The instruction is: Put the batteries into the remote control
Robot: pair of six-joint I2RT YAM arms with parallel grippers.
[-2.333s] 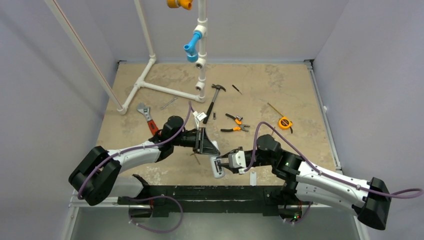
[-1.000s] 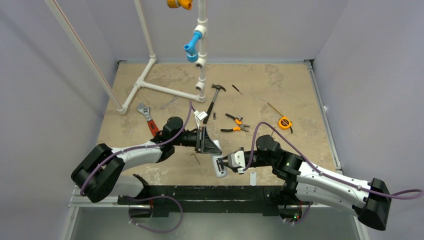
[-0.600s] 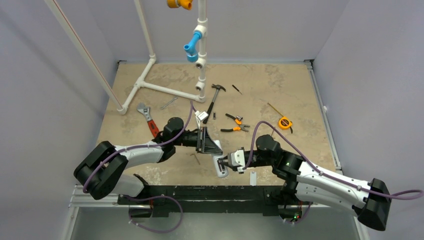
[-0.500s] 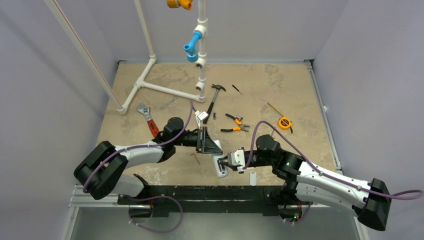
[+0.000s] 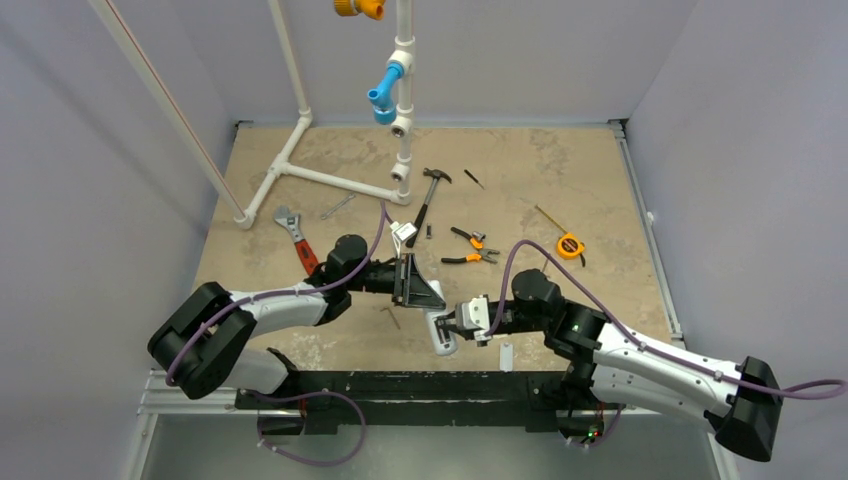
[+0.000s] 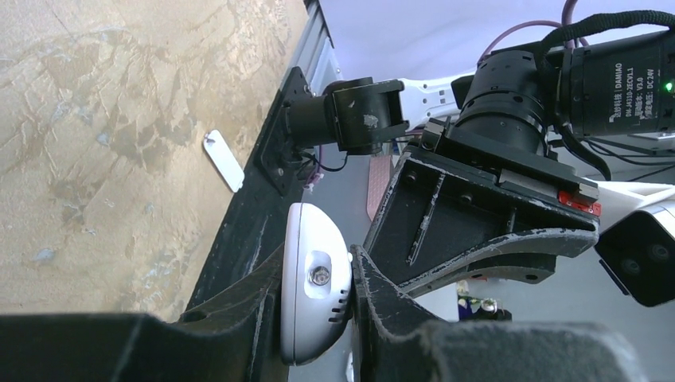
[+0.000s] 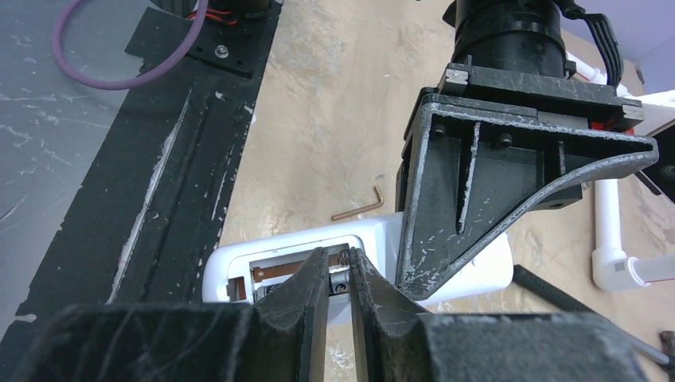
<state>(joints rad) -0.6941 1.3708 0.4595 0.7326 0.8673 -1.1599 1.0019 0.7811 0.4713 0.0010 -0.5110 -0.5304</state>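
The white remote control (image 5: pixel 438 335) is held in the air near the table's front edge with its back up and its battery compartment open. My left gripper (image 5: pixel 432 303) is shut on one end of it; the left wrist view shows that rounded white end (image 6: pixel 314 302) clamped in the left gripper (image 6: pixel 318 278). My right gripper (image 5: pixel 447 325) hangs over the compartment. In the right wrist view the right gripper (image 7: pixel 341 270) has its fingers nearly together, tips on a dark battery (image 7: pixel 340 285) lying in the lower slot of the remote (image 7: pixel 227 267). The upper slot shows bare metal. No second battery shows.
The white battery-cover strip (image 5: pixel 506 356) lies by the black front rail (image 5: pixel 400 385); it also shows in the left wrist view (image 6: pixel 223 161). A hex key (image 5: pixel 390 316) lies left of the remote. Hammer (image 5: pixel 428 195), pliers (image 5: pixel 470 255), tape measure (image 5: pixel 570 246), wrench (image 5: pixel 295 235) and white pipe frame (image 5: pixel 320 178) are farther back.
The left gripper and the remote have edged slightly to the right. The left arm's elbow has shifted a little. Over the last half second nothing visibly moves.
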